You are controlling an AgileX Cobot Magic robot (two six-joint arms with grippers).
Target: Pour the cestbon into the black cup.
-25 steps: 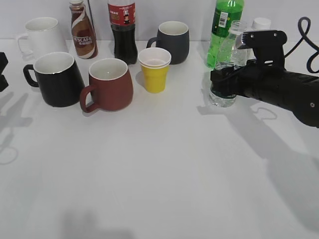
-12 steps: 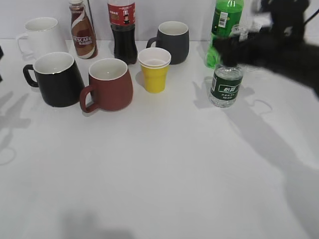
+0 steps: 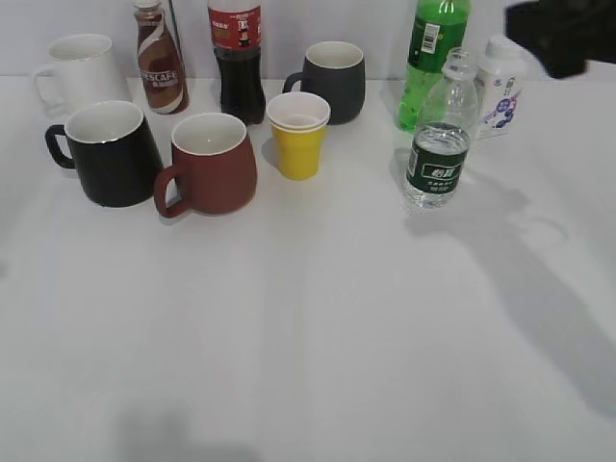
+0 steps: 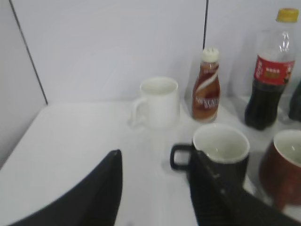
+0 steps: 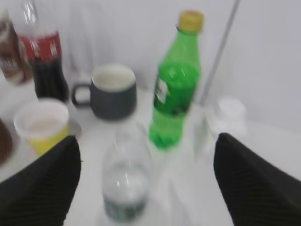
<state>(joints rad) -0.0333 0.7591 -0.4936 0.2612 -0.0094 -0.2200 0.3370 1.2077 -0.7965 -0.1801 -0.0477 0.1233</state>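
Observation:
The cestbon (image 3: 439,149), a clear bottle with a dark green label, stands upright on the right of the table, free of any gripper. It also shows blurred in the right wrist view (image 5: 126,181). The black cup (image 3: 108,152) stands at the left, handle to the left, and shows in the left wrist view (image 4: 221,153). My right gripper (image 5: 146,155) is open and raised above the cestbon; only a dark part of that arm (image 3: 563,34) shows at the exterior view's top right. My left gripper (image 4: 155,162) is open and empty, left of the black cup.
A brown-red mug (image 3: 210,162), a yellow paper cup (image 3: 298,135), a dark grey mug (image 3: 332,79), a white mug (image 3: 77,67), a Nescafe bottle (image 3: 160,58), a cola bottle (image 3: 237,58), a green soda bottle (image 3: 430,58) and a small white bottle (image 3: 500,85) stand along the back.
My right gripper let go of the cestbon and rose up and to the right, out toward the top corner. The bottle stays upright on the table.

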